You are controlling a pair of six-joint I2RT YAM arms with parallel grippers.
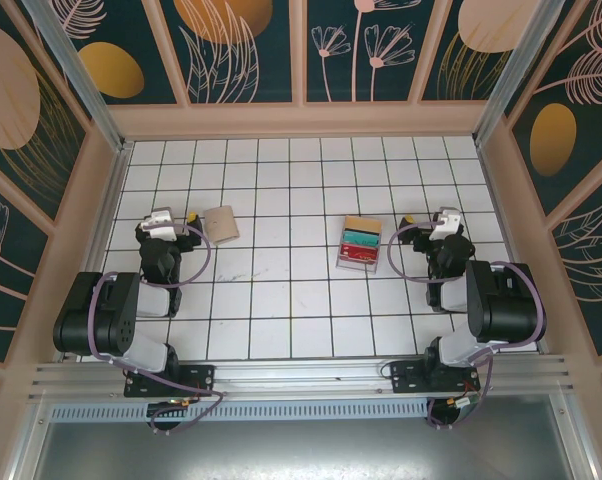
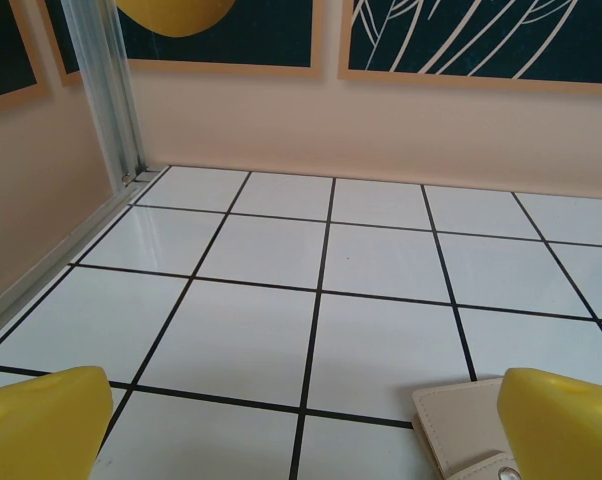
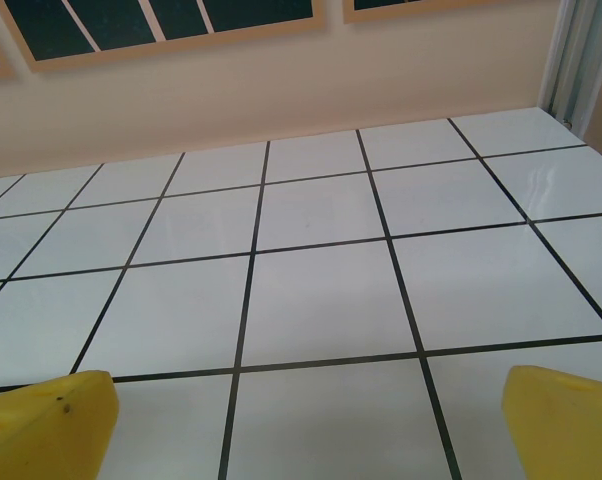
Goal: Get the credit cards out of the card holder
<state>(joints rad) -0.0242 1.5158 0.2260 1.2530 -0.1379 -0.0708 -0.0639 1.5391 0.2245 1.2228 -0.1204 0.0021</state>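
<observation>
The tan card holder [image 1: 219,222] lies shut on the white tiles at the left. In the left wrist view its corner [image 2: 463,420] sits just inside my right yellow finger [image 2: 566,425]. A clear plastic case of credit cards [image 1: 359,245], with yellow, teal and red showing, lies right of the middle, apart from the holder. My left gripper [image 1: 169,218] [image 2: 306,425] stands open just left of the holder, with nothing between its fingers. To the right of the cards, my right gripper [image 1: 433,220] [image 3: 306,425] is open over bare tiles.
The tiled floor [image 1: 281,300] is boxed in by peach walls [image 1: 301,120] at the back and both sides. A metal post [image 2: 106,90] stands in the back left corner. Both arm bases sit at the near edge.
</observation>
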